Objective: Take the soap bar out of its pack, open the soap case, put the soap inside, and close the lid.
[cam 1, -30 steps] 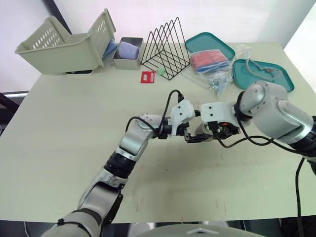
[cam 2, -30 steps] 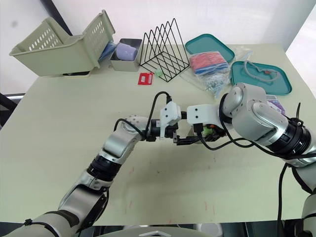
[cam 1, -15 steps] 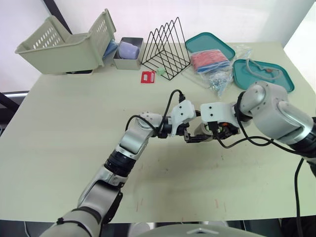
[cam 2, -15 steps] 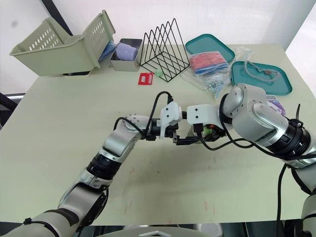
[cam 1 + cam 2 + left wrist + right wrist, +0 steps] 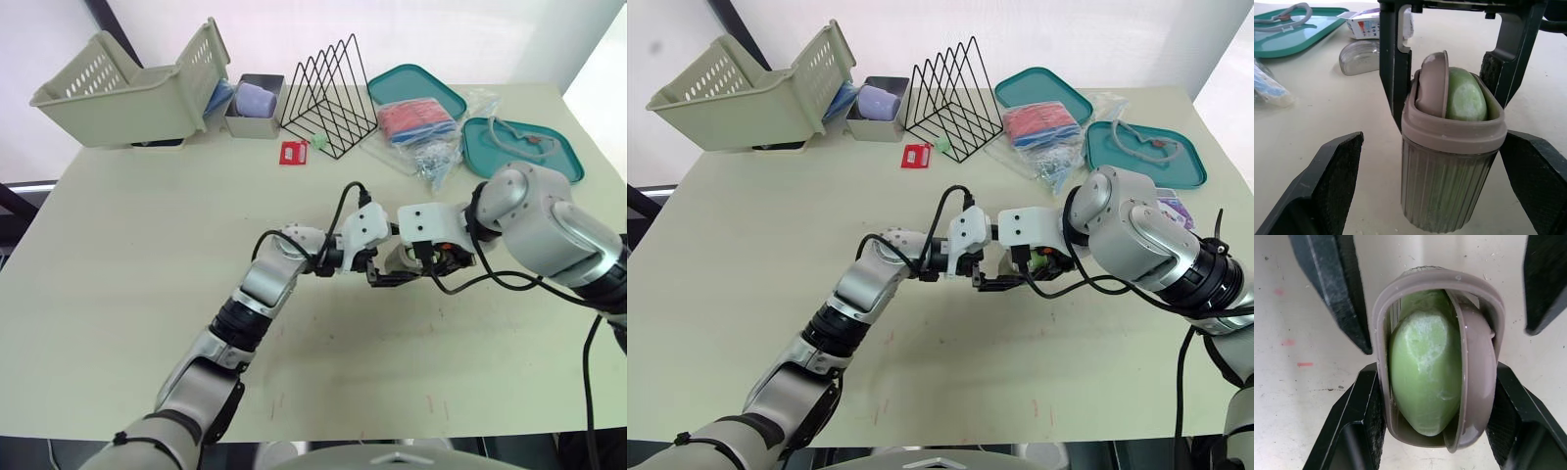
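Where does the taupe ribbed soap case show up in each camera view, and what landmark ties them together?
Head views: taupe ribbed soap case mid-picture, between left gripper and right gripper.
Left wrist view: centre, upright, green soap bar inside.
Right wrist view: centre, seen from above.
Shared landmark: the right gripper clamping its sides.

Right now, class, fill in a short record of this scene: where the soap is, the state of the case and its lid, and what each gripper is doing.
soap: green bar, inside the soap case
soap case: ribbed body, upright, opening on top
lid: tilted into the opening beside the soap, not closed
right gripper: shut on the soap case, one finger on each side
left gripper: open, fingers wide of the case, not touching it
step left: closing the lid
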